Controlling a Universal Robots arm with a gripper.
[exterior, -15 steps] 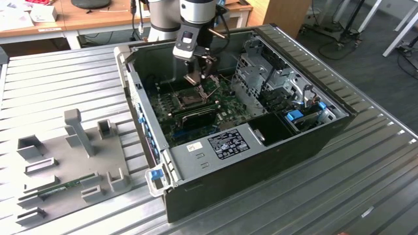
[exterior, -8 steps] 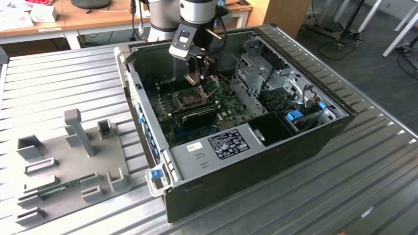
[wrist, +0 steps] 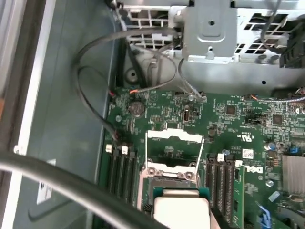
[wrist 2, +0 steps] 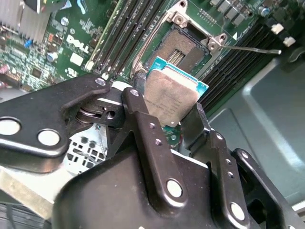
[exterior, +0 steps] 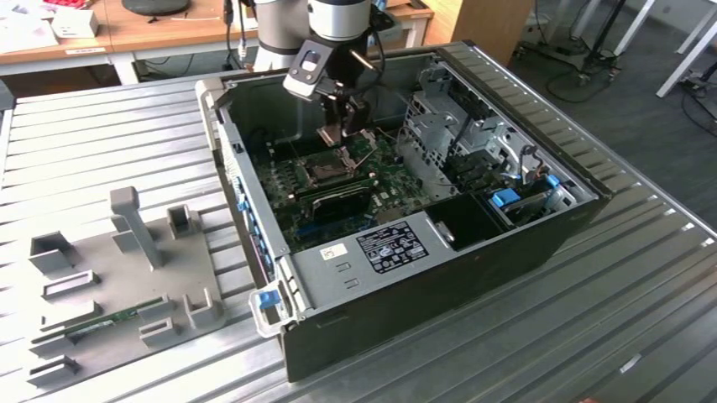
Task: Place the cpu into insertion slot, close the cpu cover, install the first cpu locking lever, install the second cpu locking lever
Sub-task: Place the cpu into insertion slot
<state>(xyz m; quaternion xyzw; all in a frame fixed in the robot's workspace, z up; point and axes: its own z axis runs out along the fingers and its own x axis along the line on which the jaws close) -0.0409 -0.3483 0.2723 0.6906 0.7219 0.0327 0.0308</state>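
One cpu point(wrist 2: 169, 102), one insertion slot point(wrist 2: 183, 50) and one cpu cover point(wrist: 174, 137) are in view. There is also one gripper point(exterior: 339, 137), one computer case point(exterior: 538, 235), and one grey fixture plate point(exterior: 101, 260) carrying one green memory stick point(exterior: 107, 323)

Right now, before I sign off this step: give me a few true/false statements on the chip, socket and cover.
1. The gripper holds the chip. True.
2. The chip is already seated in the socket. False: the socket is empty and the chip is held clear of it.
3. The cover is shut over the socket. False: it stands swung open.
4. The computer case lies open, its board exposed. True.
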